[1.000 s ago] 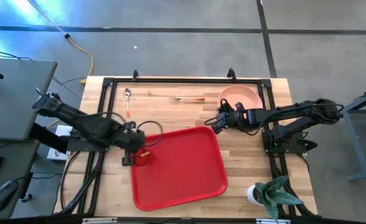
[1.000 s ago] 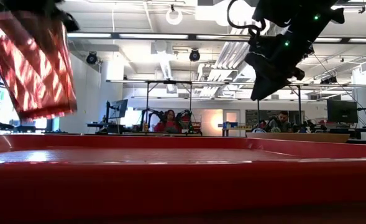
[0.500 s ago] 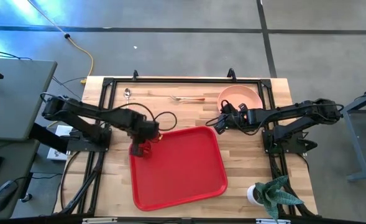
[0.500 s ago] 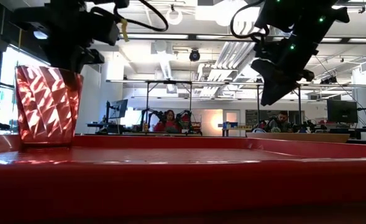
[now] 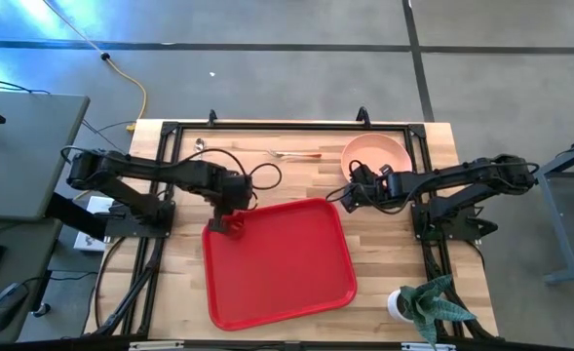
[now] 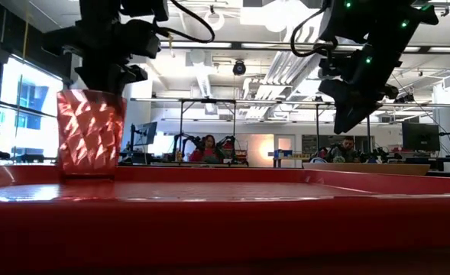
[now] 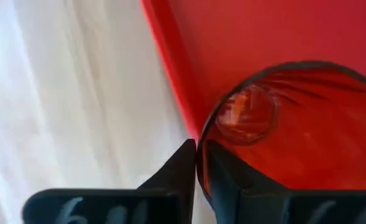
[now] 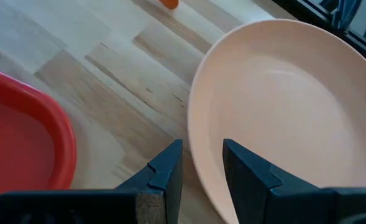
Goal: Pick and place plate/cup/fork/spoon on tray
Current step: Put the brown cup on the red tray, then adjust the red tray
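Cup [image 5: 233, 227] stands upright on tray [image 5: 287, 283], its rim clamped by left hand [image 5: 230, 216].

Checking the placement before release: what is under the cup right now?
The cup stands on the tray, in its corner, its rim pinched by the left gripper. Its base contact is hidden by the tray's rim.

no readable text, labels, brands, numbers or signs anywhere

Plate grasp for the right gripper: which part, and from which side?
Pinch the plate at its near rim, coming from the tray side. It lies flat on the table, so only the raised rim offers an edge, and the right gripper already hovers above it, part open.
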